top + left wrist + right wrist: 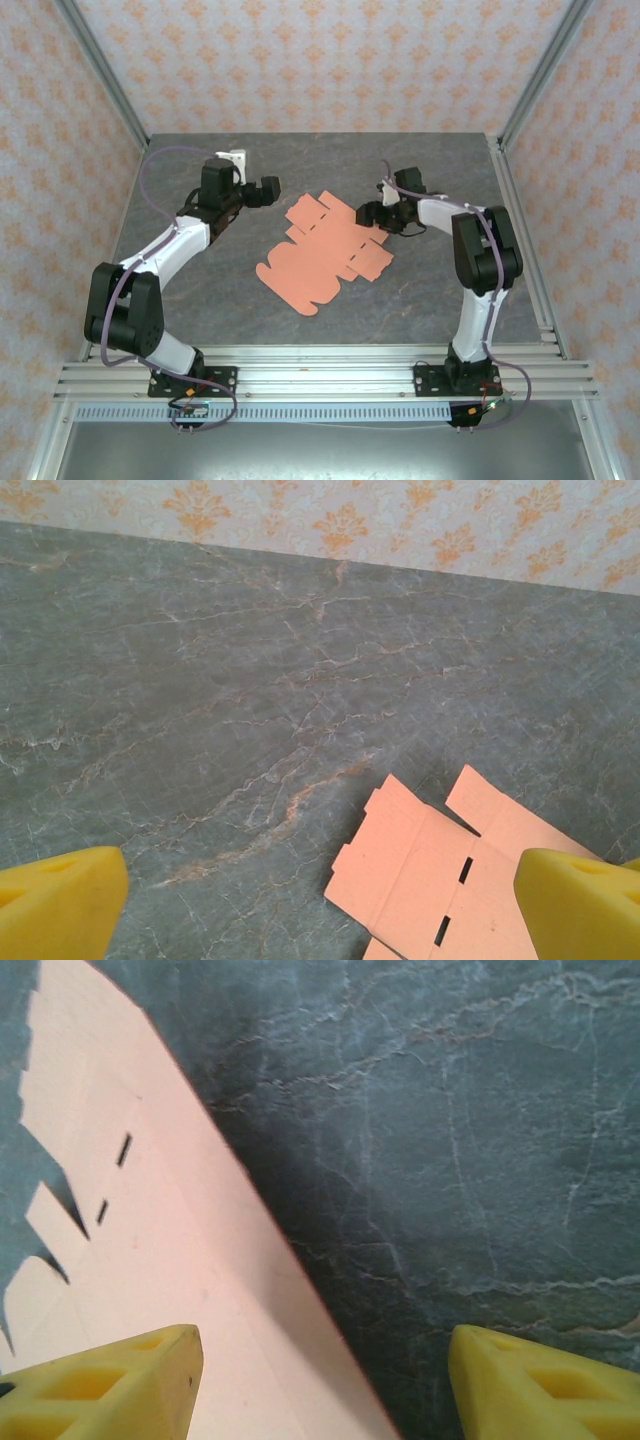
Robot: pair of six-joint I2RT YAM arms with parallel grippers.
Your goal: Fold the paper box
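Note:
The paper box (325, 250) is a flat salmon-orange die-cut sheet with flaps, slots and rounded tabs, lying in the middle of the table. My right gripper (372, 214) is low at the sheet's right edge. In the right wrist view that edge (150, 1260) runs between the yellow fingers (100, 1385), one over the card and the other over bare table; the jaws stand apart, so the right gripper (325, 1390) is open. My left gripper (262, 190) hovers open just left of the sheet's far corner (430, 875), its fingers (60, 900) wide apart and holding nothing.
The dark marbled table (420, 300) is walled in by patterned panels on the left, back and right. Aluminium rails (320, 372) carrying both arm bases run along the near edge. A metal rail (525, 240) borders the table's right side.

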